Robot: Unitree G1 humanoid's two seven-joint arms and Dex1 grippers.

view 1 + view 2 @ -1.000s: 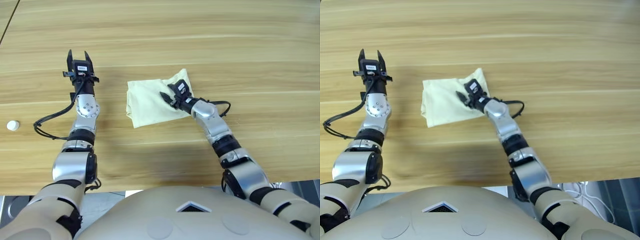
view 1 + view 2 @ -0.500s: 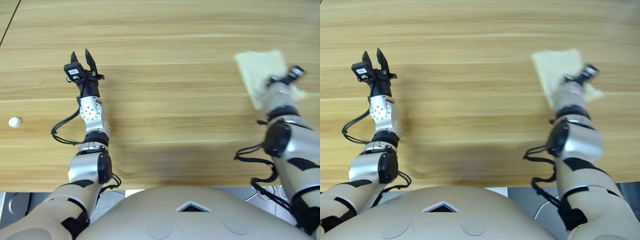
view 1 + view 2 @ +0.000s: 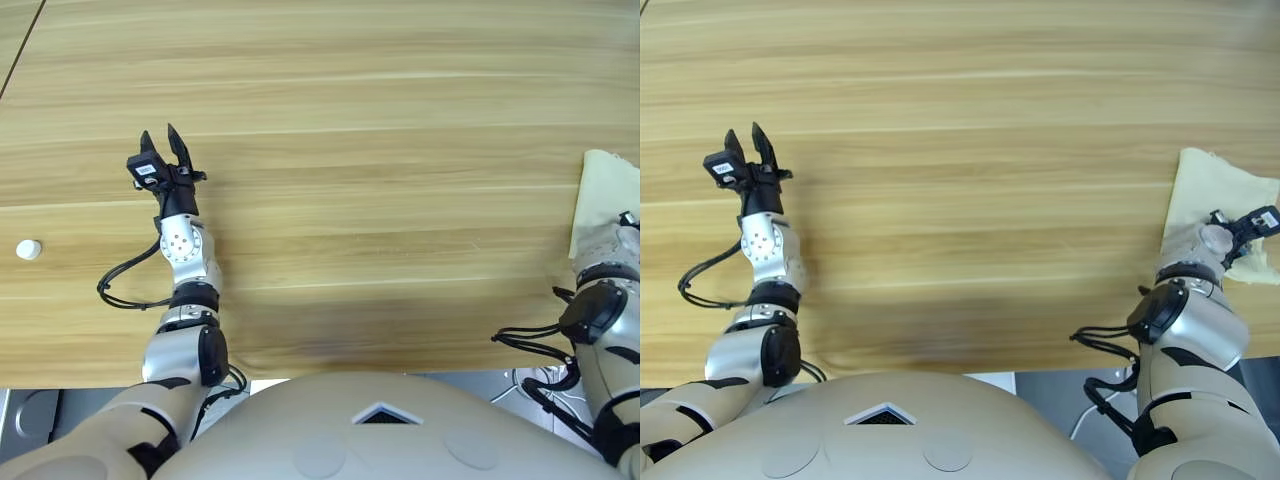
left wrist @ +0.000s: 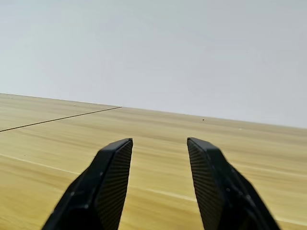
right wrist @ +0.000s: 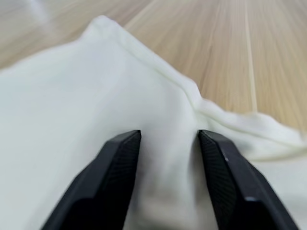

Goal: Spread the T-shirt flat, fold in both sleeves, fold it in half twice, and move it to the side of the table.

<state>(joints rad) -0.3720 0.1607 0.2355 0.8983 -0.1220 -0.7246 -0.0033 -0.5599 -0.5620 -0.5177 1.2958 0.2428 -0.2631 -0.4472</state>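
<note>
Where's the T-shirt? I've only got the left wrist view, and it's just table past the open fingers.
Observer: The T-shirt lies folded at the right edge of the table.
Operator: Is the right gripper holding it?
Observer: No. The right gripper is open, low over it.
Operator: Anything else out there?
Observer: A small white thing lies near the left edge, to the left of the left gripper.
</note>
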